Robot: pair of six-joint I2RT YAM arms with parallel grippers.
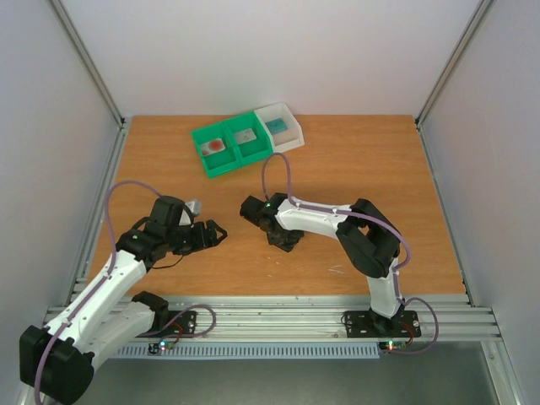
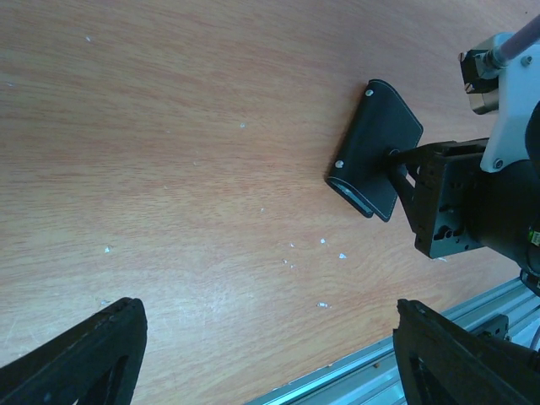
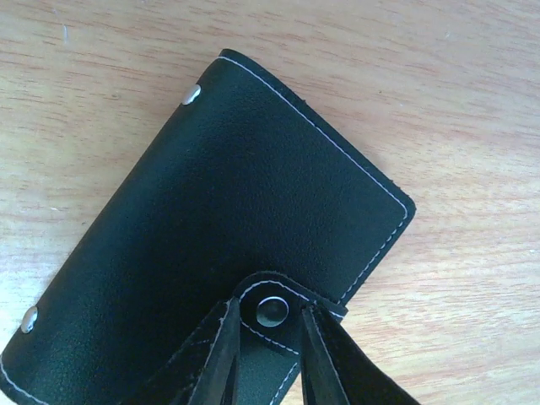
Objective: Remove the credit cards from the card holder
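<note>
Lying flat on the counter [image 1: 354, 169] near its middle, the card holder [image 3: 228, 211] is folded shut with its black outer face up, directly under the right gripper [image 3: 268, 337]. In the right wrist view its long axis runs diagonally from lower left to upper right. The spine edge, which carries two metal rivets [image 3: 192, 93], faces upper left, and a stitched short end points to the upper right. The clasp tab [image 3: 270, 310], with its round snap stud, wraps over the lower-right long edge onto the outer face. The right gripper has its jaws parted a little, one finger on each side of that tab; whether they touch it cannot be told. The left gripper [image 2: 270, 354] is spread wide with nothing between its fingers. It hovers over bare counter to the left of the holder, well apart from it. At the far edge stands a green bin [image 1: 221, 167] of two compartments. The left one holds a credit card [image 1: 216, 145] with a red blotch, and the right one holds a pale card [image 1: 246, 135]. A white bin [image 1: 291, 142] touches the green bin's right side and holds a flat teal-marked item [image 1: 277, 126], too small to identify.
</note>
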